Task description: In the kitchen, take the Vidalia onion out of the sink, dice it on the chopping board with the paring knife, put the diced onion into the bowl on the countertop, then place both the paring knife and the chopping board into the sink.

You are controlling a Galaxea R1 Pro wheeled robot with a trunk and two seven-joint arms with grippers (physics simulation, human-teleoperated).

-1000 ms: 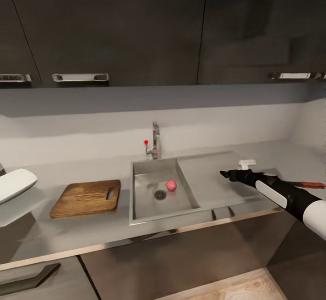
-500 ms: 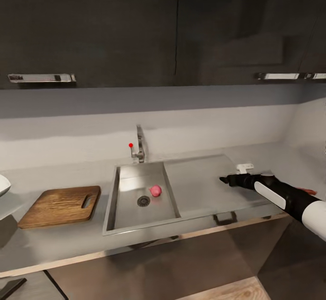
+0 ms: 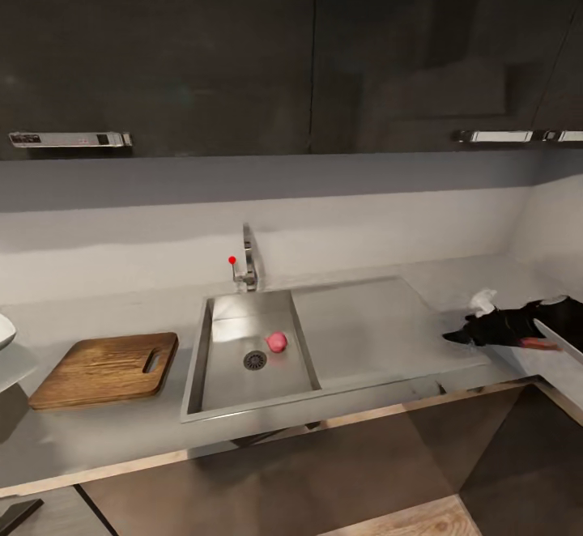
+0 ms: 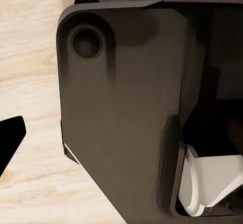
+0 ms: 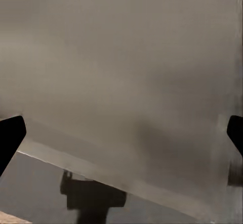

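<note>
The pink, round Vidalia onion (image 3: 277,342) lies in the grey sink (image 3: 243,386) beside the drain. The wooden chopping board (image 3: 105,367) lies flat on the countertop (image 3: 97,439) left of the sink. My right gripper (image 3: 453,336) hovers at the drainboard's right edge; in the right wrist view its fingertips (image 5: 10,135) stand wide apart over bare grey metal, so it is open. A sliver of the paring knife's orange-red handle (image 3: 538,344) peeks out by that arm. The bowl's white rim (image 3: 4,329) shows at the far left. My left gripper (image 4: 121,138) hangs low over the floor, holding nothing.
A chrome tap with a red knob (image 3: 247,261) stands behind the basin. A small white part of my right arm shows behind its gripper. Dark wall cabinets (image 3: 308,50) hang overhead. The left wrist view shows the robot's dark base (image 4: 121,107) on light wood flooring.
The camera panned right, shifting the scene left. My right arm pulled back to the right, from over the drainboard to its right edge. The onion and board stayed put.
</note>
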